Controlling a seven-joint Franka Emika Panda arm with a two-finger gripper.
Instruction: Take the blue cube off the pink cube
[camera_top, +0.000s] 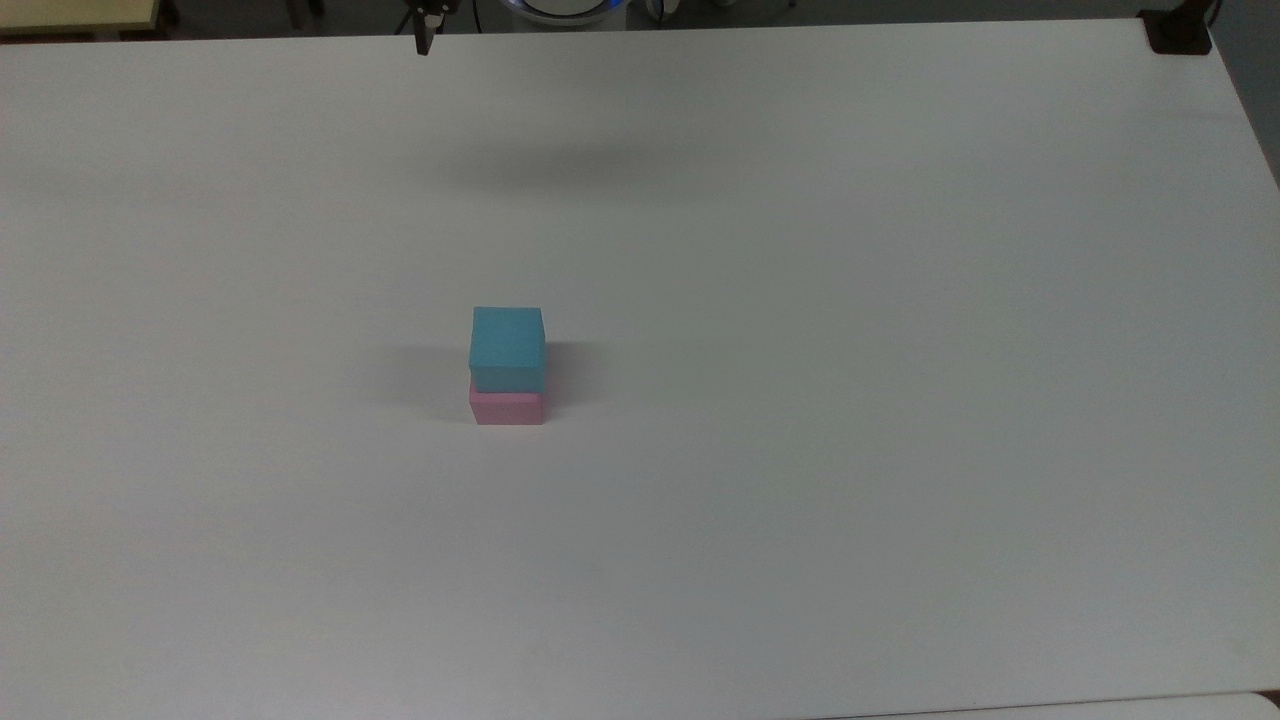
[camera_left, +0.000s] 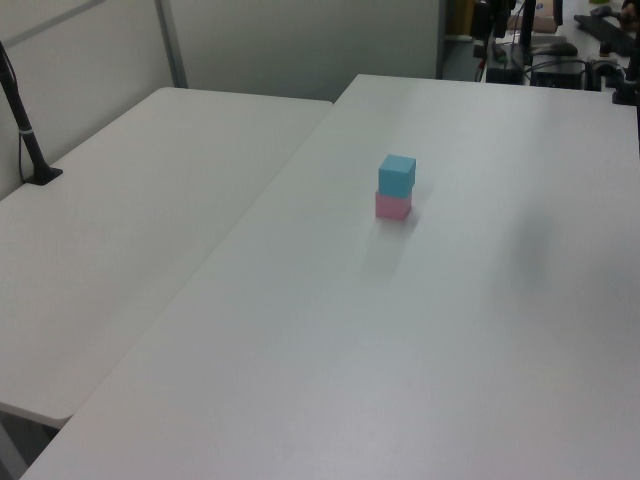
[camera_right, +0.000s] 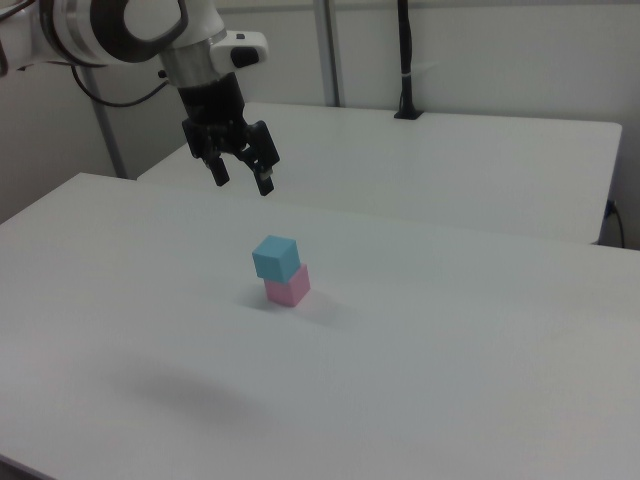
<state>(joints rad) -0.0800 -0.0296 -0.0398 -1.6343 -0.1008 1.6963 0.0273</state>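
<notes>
Two cubes sit stacked on the white table (camera_top: 900, 400): the blue cube (camera_top: 508, 348) rests squarely on top of the pink cube (camera_top: 507, 407), touching it, with the blue one turned very slightly off the pink one's edges in the right view. Both stand upright near the middle of the tabletop.

In the right view the gripper (camera_right: 241, 180) hangs in the air, well above the table, its two dark fingers (camera_right: 264, 183) spread apart with nothing between them. The stack lies below the gripper and a little toward the right view's right, well apart from the fingertips. In the top view a dark fingertip of the gripper (camera_top: 424, 38) shows at the upper edge, and the cubes lie far down from it, slightly toward the top view's right.

The white arm (camera_right: 120, 25) reaches in from the right view's upper left, with the wrist pointing the fingers downward. A soft shadow falls on the table in the right view's lower left, away from the cubes.

Behind the gripper in the right view stands a second white table (camera_right: 500, 160), with a black post (camera_right: 405, 60) rising from its far edge.
</notes>
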